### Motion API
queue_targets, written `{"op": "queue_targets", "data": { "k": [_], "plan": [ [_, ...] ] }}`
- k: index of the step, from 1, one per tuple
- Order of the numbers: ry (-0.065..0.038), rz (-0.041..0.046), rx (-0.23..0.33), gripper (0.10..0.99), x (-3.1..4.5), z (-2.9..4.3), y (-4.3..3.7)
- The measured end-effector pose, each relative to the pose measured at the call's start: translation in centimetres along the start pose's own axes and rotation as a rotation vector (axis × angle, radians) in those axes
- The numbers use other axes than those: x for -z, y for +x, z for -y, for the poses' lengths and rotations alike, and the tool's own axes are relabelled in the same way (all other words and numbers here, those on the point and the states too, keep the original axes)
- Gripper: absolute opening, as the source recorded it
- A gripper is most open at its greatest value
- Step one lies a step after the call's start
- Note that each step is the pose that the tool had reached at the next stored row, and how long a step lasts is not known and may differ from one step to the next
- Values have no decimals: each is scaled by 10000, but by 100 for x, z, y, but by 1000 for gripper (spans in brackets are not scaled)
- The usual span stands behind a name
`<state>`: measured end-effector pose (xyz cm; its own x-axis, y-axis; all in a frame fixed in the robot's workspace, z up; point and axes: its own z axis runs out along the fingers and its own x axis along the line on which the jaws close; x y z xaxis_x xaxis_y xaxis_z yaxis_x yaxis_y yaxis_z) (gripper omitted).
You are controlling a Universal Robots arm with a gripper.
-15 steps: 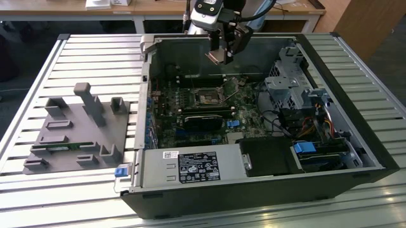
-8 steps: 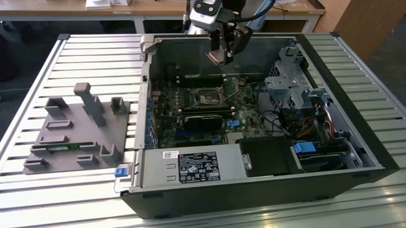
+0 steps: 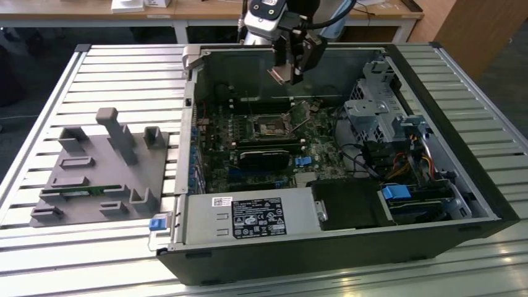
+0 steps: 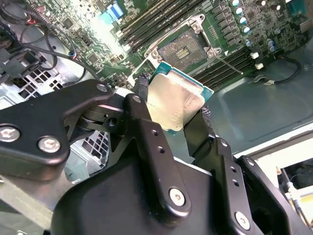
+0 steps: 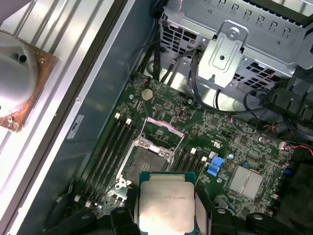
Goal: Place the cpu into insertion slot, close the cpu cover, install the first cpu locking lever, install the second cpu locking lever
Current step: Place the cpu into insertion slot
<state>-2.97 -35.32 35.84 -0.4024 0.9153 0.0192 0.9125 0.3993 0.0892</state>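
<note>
Exterior view. Clock bearings are read on this view, centred on the insertion slot (image 3: 270, 125).
- The gripper (image 3: 290, 75) hangs at 12 o'clock, above the board and inside the open computer case (image 3: 474, 192).
- It is closed on the cpu (image 3: 279, 75), a pale tilted sliver held clear of the slot.
- The slot is a dark square with a bright metal rim, set in green circuit board.
- A metal drive cage (image 3: 371, 111) sits at 3 o'clock and the black labelled power supply (image 3: 247, 216) at 6 o'clock.
- A grey plastic fixture tray (image 3: 99, 167) lies at 9 o'clock, outside the case on the slatted metal table (image 3: 41, 93).

Second wrist view.
- The cpu (image 4: 173, 103) is a flat square with a dull beige-silver lid, matte with soft glare, and a teal-green border.
- Black jointed fingers (image 4: 146, 127) with bolt heads clamp it at two opposite edges, so the gripper (image 4: 173, 105) is narrow and gripping.
- The slot (image 4: 183, 46) lies beyond, uncovered and well apart from the chip, with long memory slots (image 4: 151, 24) on both sides of it.

First wrist view.
- The cpu (image 5: 164, 205) is seen lid-on, faintly printed, held in the gripper (image 5: 164, 218).
- It is near the slot (image 5: 144, 164) but not over it.
- The cpu cover (image 5: 165, 126), a thin silvery frame with a window, stands raised at the slot's far edge. This view shows that most clearly.
- A coin battery (image 5: 146, 93), a blue connector (image 5: 214, 164) and a finned silver heatsink (image 5: 247, 181) sit on the board.
</note>
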Motion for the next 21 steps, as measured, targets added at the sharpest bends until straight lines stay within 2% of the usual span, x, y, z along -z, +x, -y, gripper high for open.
{"op": "queue_targets", "data": {
  "k": [10, 21],
  "plan": [
    [-9, 72, -833, 541, -17, 2, 0],
    [-10, 121, -1435, 541, -42, 6, 0]
  ]
}}
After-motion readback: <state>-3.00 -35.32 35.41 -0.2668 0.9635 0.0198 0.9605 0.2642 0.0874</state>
